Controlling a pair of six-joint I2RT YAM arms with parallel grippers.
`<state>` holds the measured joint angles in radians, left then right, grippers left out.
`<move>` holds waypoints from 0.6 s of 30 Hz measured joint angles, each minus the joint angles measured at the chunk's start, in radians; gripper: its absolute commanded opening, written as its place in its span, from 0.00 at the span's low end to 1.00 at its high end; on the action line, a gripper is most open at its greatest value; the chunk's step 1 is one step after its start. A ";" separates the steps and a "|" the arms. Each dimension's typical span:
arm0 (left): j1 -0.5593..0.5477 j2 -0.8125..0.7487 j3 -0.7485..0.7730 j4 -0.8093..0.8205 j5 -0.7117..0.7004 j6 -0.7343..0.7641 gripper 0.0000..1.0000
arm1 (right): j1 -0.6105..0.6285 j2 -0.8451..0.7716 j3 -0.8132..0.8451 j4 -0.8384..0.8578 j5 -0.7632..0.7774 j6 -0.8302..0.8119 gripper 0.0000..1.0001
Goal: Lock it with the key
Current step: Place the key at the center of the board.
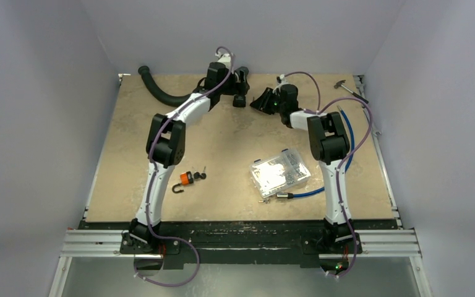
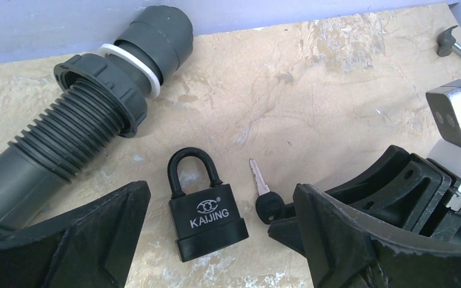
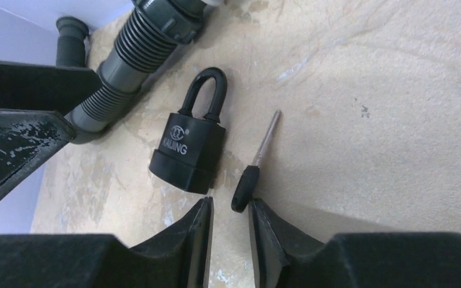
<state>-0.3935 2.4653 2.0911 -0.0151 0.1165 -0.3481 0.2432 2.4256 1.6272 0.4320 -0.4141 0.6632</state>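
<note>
A black KAIJING padlock [image 2: 207,216] lies flat on the tan table with its shackle closed, between the wide-open jaws of my left gripper [image 2: 222,191], which does not touch it. A key [image 2: 259,183] with a black head lies just right of it, blade pointing away. In the right wrist view the padlock [image 3: 189,147] and the key [image 3: 258,157] lie just ahead of my right gripper [image 3: 231,205]. Its jaws stand a narrow gap apart, and the key's head rests against the tip of the right finger. In the top view both grippers [image 1: 240,93] [image 1: 263,99] meet at the table's back.
A grey corrugated hose [image 2: 90,126] lies at the back left by the wall. A hammer [image 1: 347,87] lies at the back right. A clear parts box [image 1: 279,172], a blue cable [image 1: 349,142] and an orange padlock with keys [image 1: 187,178] lie nearer the front.
</note>
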 measured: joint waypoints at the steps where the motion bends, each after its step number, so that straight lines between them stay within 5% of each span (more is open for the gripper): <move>1: 0.001 -0.006 -0.005 0.002 0.000 0.000 1.00 | 0.000 -0.005 -0.003 -0.001 0.000 -0.001 0.41; 9: 0.020 -0.072 -0.058 -0.002 0.018 0.001 1.00 | 0.000 -0.072 -0.067 -0.016 -0.008 -0.011 0.70; 18: 0.095 -0.283 -0.251 -0.029 0.076 0.041 1.00 | 0.000 -0.172 -0.143 -0.065 -0.035 -0.062 0.84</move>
<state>-0.2985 2.1822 1.8397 -0.0444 0.1925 -0.3073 0.2436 2.2536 1.4845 0.3672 -0.4488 0.6014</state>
